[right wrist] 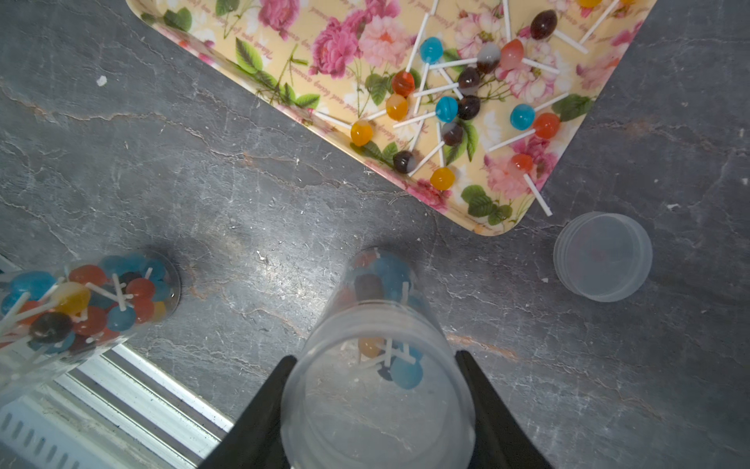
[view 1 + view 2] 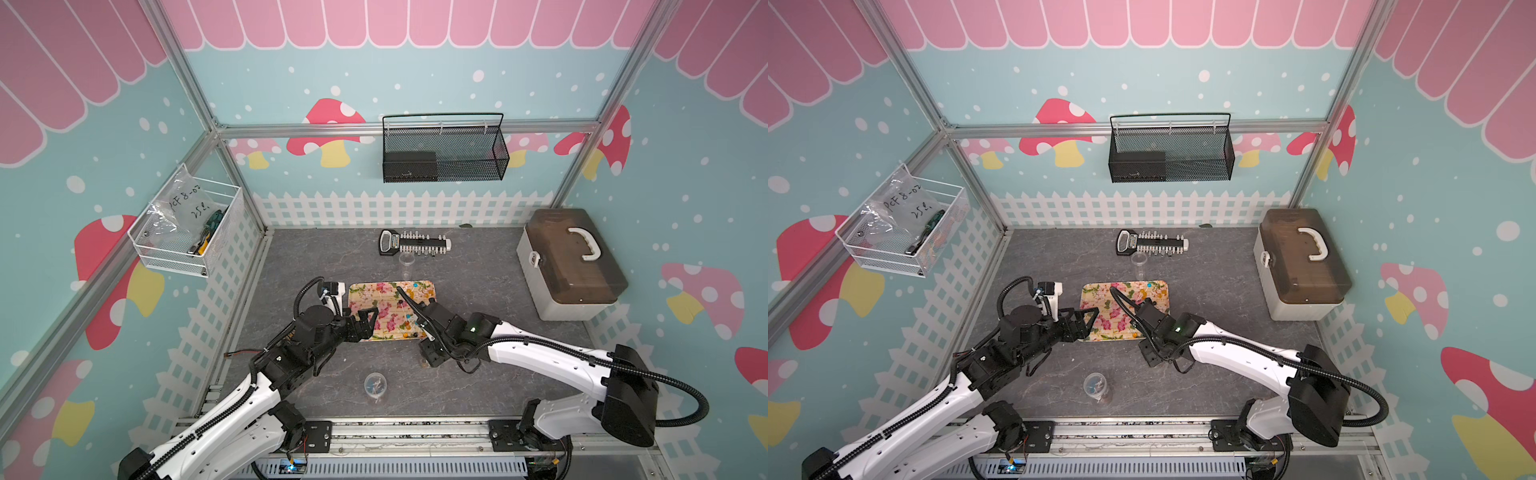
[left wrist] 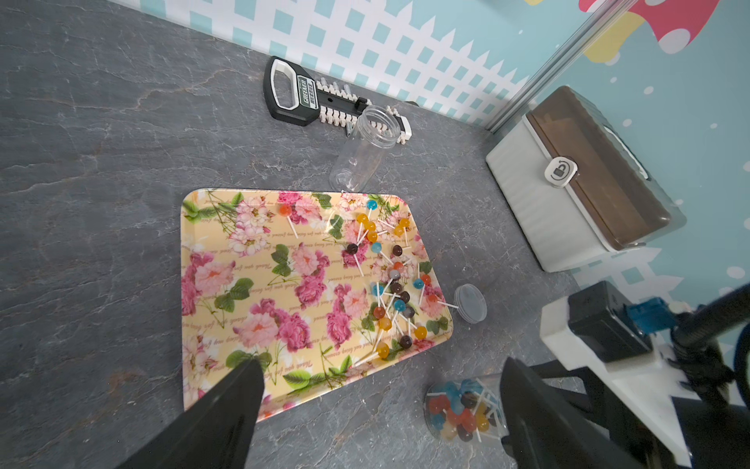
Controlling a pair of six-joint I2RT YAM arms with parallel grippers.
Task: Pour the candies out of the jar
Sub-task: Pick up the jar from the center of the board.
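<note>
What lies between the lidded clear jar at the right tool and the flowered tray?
Only bare grey tabletop separates jar and tray in the right wrist view; the loose translucent lid sits aside.

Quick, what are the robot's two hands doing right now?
Left gripper: open, holding nothing.
Right gripper: fingers on both sides of a jar; cannot tell if it grips.

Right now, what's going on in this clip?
One batch of lollipops lies scattered on the flowered tray. An empty jar stands behind it, and a loose lid lies beside the tray. The right claw straddles the top of a capped jar of lollipops standing on the table; a firm grip isn't certain. The left claw hangs open over the tray. Another full, capped jar waits.
</note>
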